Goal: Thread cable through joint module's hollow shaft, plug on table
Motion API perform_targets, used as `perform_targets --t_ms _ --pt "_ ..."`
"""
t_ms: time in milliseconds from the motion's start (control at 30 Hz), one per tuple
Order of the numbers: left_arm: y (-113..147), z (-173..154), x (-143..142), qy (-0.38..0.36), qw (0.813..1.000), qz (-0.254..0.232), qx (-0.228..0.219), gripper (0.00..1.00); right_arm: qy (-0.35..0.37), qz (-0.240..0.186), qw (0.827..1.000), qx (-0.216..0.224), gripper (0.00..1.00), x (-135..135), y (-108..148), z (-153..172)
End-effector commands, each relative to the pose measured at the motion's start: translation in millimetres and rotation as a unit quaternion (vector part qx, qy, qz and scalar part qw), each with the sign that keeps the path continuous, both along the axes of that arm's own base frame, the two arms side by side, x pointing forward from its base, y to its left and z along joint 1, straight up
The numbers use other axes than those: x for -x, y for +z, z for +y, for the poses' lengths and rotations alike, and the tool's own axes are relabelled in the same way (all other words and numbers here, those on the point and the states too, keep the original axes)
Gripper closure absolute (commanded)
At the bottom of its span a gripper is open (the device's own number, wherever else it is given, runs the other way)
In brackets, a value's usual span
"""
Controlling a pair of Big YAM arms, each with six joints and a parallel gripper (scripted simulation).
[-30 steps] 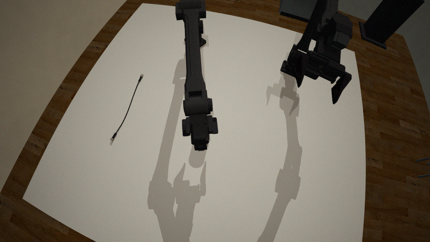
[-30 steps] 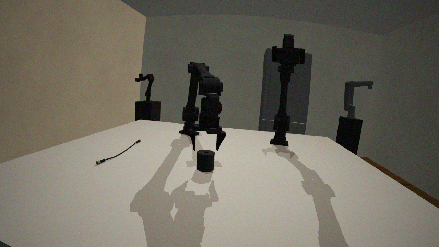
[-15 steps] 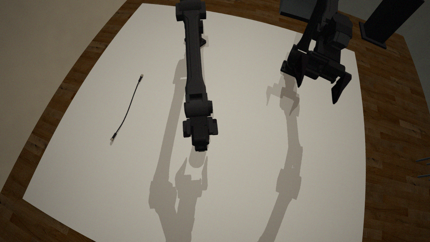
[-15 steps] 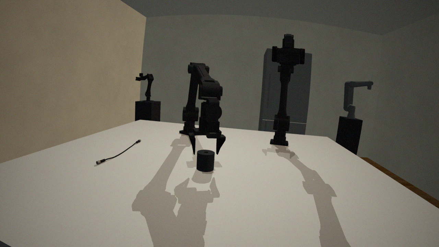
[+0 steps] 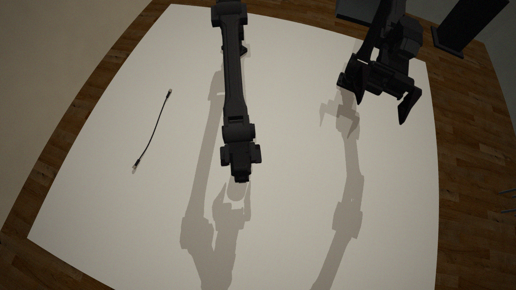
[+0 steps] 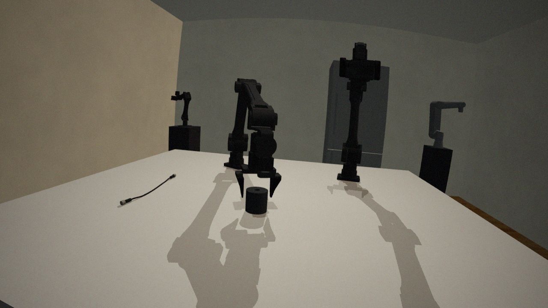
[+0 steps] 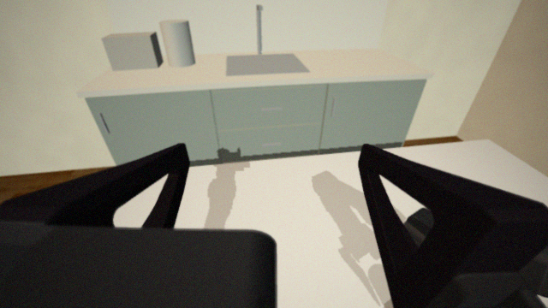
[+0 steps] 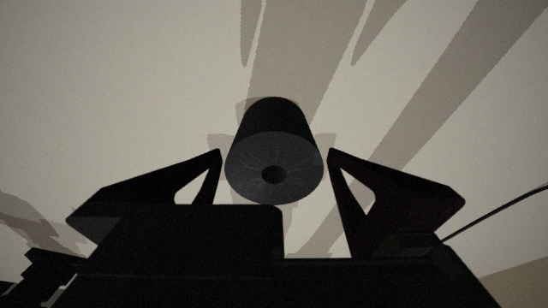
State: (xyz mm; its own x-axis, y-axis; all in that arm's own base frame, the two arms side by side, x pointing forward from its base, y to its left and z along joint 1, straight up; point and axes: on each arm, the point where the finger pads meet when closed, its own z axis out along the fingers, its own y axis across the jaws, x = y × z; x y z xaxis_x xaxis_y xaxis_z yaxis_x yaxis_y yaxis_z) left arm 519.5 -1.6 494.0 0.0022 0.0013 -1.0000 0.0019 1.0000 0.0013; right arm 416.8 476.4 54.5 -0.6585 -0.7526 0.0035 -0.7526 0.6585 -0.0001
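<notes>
With scant clearance, the right gripper [image 5: 241,169] [image 6: 256,197] [image 8: 274,154], only partly open and empty, could tip the module [image 6: 255,205] [image 8: 274,115] if lowered off-centre; the left gripper [image 5: 380,112] [image 6: 360,69] [image 7: 273,153] gapes wide, empty.

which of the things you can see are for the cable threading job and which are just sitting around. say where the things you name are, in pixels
For the job:
- cable [image 5: 155,128] [image 6: 150,191]
- joint module [image 6: 256,201] [image 8: 274,117], standing on end
- right gripper [image 6: 257,196] [image 8: 274,155]
- left gripper [image 5: 379,113] [image 7: 274,151]

Just around:
- gray refrigerator [image 6: 367,126]
- sink [image 7: 266,65] with a tall faucet [image 7: 259,32]
- white cylinder [image 7: 177,44] on the counter [image 7: 351,64]
- small arms on black pedestals [image 6: 183,138] [image 6: 434,164]
</notes>
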Motion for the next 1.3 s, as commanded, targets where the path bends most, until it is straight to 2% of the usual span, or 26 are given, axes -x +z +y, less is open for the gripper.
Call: perform_targets --t_ms 0,133,600,700,900,1033,1267 --pt "28 -1 4 -0.002 1.0 -0.024 0.004 0.0 0.011 -0.015 1.0 -0.016 0.3 0 19 8" --pt "26 1 2 0.0 1.0 -0.023 0.002 0.0 0.004 -0.017 1.0 -0.017 0.3 -6 22 9" --pt "17 7 0 0.006 1.0 -0.014 0.004 0.0 0.009 -0.01 1.0 -0.009 0.3 3 19 4" --pt "22 3 1 0.003 1.0 -0.019 0.002 0.0 0.009 -0.01 1.0 -0.009 0.3 3 19 4" --pt "13 6 -2 0.006 1.0 -0.01 0.004 0.0 0.009 -0.008 1.0 -0.006 0.3 6 18 2" --pt "13 6 -2 0.006 1.0 -0.01 0.004 0.0 0.008 -0.03 0.999 -0.031 0.3 -9 49 19" --pt "13 6 -2 0.006 1.0 -0.01 0.004 0.0 0.004 -0.029 0.999 -0.031 0.3 -11 55 16"
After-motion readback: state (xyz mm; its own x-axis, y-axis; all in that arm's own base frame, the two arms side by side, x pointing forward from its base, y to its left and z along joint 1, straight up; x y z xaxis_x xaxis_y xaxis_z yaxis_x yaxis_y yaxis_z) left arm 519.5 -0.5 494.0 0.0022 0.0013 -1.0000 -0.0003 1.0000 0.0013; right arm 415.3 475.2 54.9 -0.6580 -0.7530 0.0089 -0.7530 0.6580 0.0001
